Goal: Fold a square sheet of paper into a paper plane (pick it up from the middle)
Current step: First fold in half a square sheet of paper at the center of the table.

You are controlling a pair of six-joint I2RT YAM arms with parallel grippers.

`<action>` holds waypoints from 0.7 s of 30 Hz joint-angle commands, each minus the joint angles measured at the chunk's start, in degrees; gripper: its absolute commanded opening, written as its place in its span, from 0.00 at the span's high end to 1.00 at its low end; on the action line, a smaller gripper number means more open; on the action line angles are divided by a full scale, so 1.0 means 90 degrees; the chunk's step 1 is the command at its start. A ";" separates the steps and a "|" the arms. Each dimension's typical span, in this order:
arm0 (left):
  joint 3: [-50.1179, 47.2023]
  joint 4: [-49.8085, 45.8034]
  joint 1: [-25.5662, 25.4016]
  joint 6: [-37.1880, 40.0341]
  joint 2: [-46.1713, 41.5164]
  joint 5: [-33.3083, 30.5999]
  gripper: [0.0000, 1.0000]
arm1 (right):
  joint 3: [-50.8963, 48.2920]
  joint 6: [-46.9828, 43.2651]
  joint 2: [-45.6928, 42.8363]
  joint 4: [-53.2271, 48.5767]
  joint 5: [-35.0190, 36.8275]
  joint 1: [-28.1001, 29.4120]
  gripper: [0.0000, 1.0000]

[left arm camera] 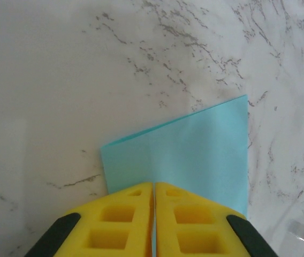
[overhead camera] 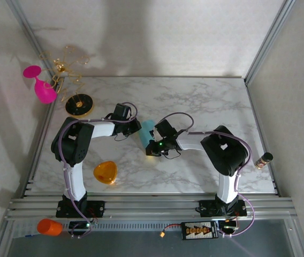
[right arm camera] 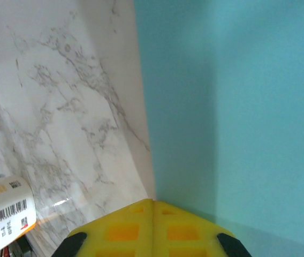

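Paper (overhead camera: 145, 136): a pale teal sheet doubled over into a narrow strip, near the middle of the table (overhead camera: 211, 101), about halfway between the near and far edges and a little toward the left edge
Long axis: runs roughly from the far edge to the near edge, with the near end leaning slightly toward the right edge
Left gripper (left arm camera: 153, 214): yellow fingers (left arm camera: 122, 214) slightly open and opening over the paper; a thin teal line runs down between them, and it is not pinching the sheet
Right gripper (right arm camera: 153, 219): clenched tight, tips right at the paper's edge; whether any paper is caught between them I cannot tell
Which way it lies: the strip sits between the two grippers; the left one meets its far part from the left, the right one its near end from the right
Nearer arm: neither clearly, both are at it
Look of the paper: clean straight edges, one sharp corner pointing away from the left wrist, a faint lengthwise shade line seen from the right wrist; no pointed nose or wings
Flat or lifted: cannot tell
Stage, as a judgement: an early fold, with the dart shape not yet formed
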 commanded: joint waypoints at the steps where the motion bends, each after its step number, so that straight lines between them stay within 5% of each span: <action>1: 0.0056 -0.0542 0.0017 0.0197 0.0273 -0.0267 0.87 | -0.0067 -0.0304 -0.0193 -0.0548 0.0043 0.0093 1.00; 9: 0.0384 -0.0584 -0.0110 0.0213 -0.0415 0.0068 0.76 | 0.0214 -0.0362 -0.0542 -0.0213 0.1125 -0.0514 0.90; 13: 0.0244 -0.0647 -0.0088 -0.0236 -0.1065 -0.0502 0.68 | 0.0614 -0.0592 -0.0102 -0.0409 0.1736 -0.0688 0.84; 21: -0.0609 -0.0331 -0.0076 -0.0986 -0.1838 -0.0988 0.55 | 0.1384 -0.0853 0.0792 -0.0658 0.1704 -0.0694 0.80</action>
